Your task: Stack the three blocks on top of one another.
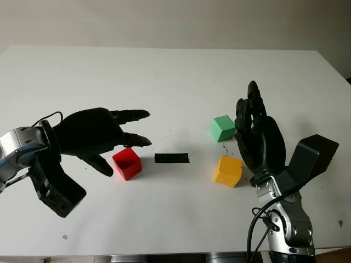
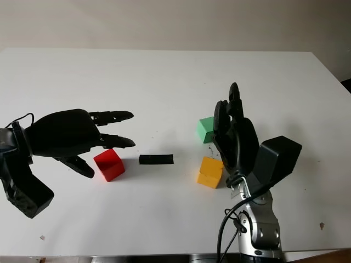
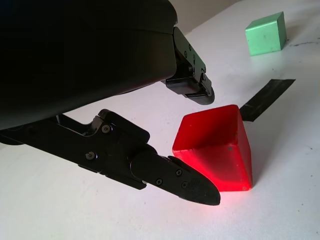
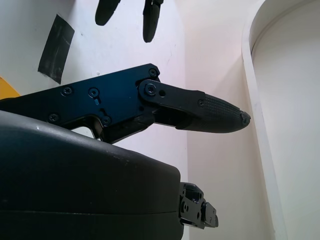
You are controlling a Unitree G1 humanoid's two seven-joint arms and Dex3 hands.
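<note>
White desk (image 1: 164, 76) across the whole frame, wide bare room in the upper half, far edge well apart from everything. Left hand (image 1: 101, 134) at centre left, open, holding nothing, thumb and fingers either side of the red block (image 1: 127, 163) without touching. Right hand (image 1: 258, 134) at centre right, open, upright just beside the yellow block (image 1: 228, 170) and green block (image 1: 222, 127). Black tape strip (image 1: 171, 158) flat between red and yellow. All three blocks unstacked. Likely risks: knocking red sideways with a closing thumb; right hand nudging its neighbours.
</note>
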